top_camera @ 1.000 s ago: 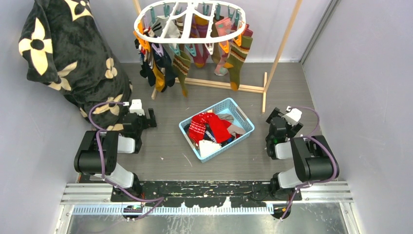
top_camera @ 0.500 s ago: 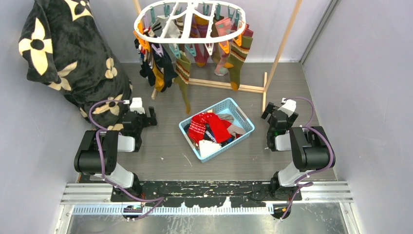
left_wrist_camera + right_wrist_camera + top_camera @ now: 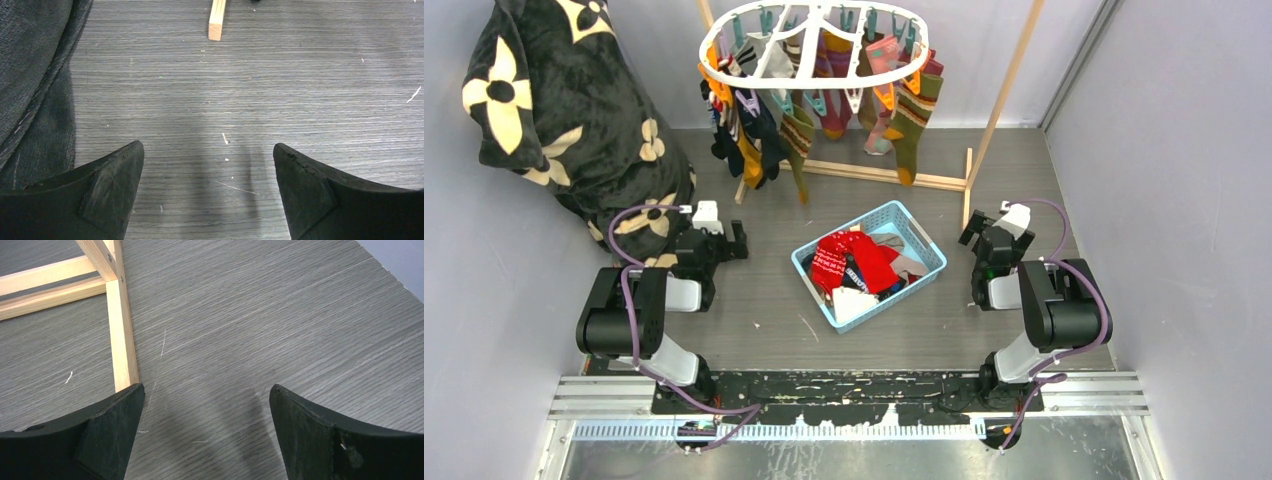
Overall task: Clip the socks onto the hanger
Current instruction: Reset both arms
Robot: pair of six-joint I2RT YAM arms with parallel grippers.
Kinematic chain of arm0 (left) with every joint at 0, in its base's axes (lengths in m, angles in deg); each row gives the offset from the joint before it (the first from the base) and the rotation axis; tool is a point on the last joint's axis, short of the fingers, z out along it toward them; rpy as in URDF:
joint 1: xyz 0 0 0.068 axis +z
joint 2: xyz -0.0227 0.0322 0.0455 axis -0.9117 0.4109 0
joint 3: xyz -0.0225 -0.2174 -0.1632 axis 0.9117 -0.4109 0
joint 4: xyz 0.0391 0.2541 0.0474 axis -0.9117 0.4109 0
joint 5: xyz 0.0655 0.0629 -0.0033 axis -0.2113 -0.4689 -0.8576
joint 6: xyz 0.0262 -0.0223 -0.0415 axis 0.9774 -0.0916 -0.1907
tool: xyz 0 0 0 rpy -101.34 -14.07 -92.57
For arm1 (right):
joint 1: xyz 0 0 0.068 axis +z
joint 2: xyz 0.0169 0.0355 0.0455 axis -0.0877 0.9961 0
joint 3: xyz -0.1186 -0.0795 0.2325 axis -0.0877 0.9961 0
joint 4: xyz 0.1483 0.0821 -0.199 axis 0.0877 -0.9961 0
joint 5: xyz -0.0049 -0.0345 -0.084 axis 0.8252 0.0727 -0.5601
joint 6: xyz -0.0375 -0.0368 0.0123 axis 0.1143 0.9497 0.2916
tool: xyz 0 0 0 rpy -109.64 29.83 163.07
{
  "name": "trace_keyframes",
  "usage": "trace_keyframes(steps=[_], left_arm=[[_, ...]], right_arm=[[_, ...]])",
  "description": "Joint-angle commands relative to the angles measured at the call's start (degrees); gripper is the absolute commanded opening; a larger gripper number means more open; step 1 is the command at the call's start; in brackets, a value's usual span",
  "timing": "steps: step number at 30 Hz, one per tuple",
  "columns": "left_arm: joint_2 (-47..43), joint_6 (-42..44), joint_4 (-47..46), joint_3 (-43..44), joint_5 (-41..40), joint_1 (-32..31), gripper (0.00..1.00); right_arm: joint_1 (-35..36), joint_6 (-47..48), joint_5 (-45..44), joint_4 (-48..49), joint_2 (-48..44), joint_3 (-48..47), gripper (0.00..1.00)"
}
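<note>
Top external view put the hanger (image 3: 774,58) at upper centre of the frame, hung off the wooden rack (image 3: 894,178). We saw a good many socks (image 3: 764,130) clipped around it, bunched thickest at its left side, with an olive striped one at its right. An exact count was not readable under the ring. A few clips (image 3: 816,102) on the near rim looked free to us, though we could not be sure from that angle.

Remaining work sat in the blue basket (image 3: 921,235) at centre frame: a loose pile, red on top, with white, grey and navy bits beneath. We judged that to be several pieces at least, so the task read as well along but not finished.

Left gripper (image 3: 207,150) sat at lower left of the overhead frame, near the black flowered blanket (image 3: 554,110). Its wrist view showed it spread wide, with only bare grey surface (image 3: 300,75) in the gap. Right gripper (image 3: 206,390) sat at lower right, beside the foot of the rack, also spread and holding nothing.

Both were well apart from basket and hanger, so we judged the next sock was not yet picked. Next step as we saw it: reach into the basket.
</note>
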Motion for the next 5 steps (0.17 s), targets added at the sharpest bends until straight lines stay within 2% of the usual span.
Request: trace_keyframes(steps=[1,5], left_arm=[[-0.1,1.3,-2.6,1.5,0.6,0.4,1.00],[-0.1,1.3,-2.6,1.5,0.6,0.4,1.00]], right_arm=[[-0.1,0.6,0.1,1.8,-1.1,-0.9,1.00],[-0.1,0.5,0.1,2.0,-1.3,-0.6,1.00]])
